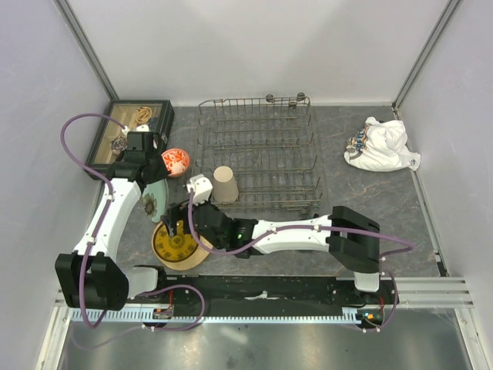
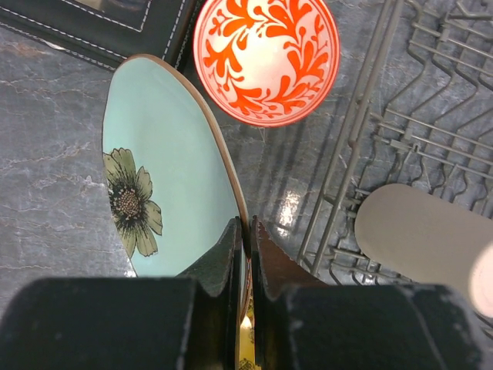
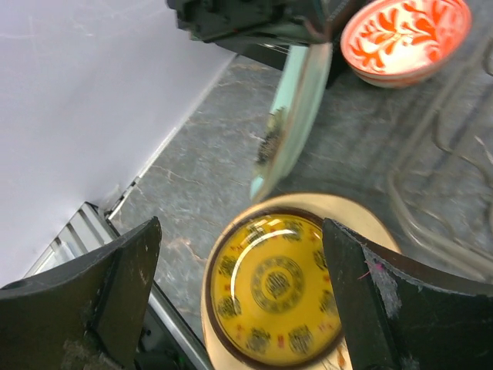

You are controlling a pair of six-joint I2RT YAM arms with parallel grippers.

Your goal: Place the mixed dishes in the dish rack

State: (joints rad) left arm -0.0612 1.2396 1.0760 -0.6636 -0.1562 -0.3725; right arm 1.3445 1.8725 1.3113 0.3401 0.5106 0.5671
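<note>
The left end effector (image 2: pixel 246 231) pinches the flowered plate (image 2: pixel 162 169) — the right end effector (image 3: pixel 240 231) is wide open above the yellow plate (image 3: pixel 273 297).

Grey marbled tabletop (image 1: pixel 370 208), plain pale walls (image 1: pixel 254 46)

Overhead plus close wrist views, common bowl (image 2: pixel 266 58)

You see the flowered green plate (image 1: pixel 154 197) tilted on edge at left, the yellow plate (image 1: pixel 176 245) flat below it, and the beige cup (image 1: pixel 224 185) standing upside down at the rack's (image 1: pixel 254 101) lower-left corner.
</note>
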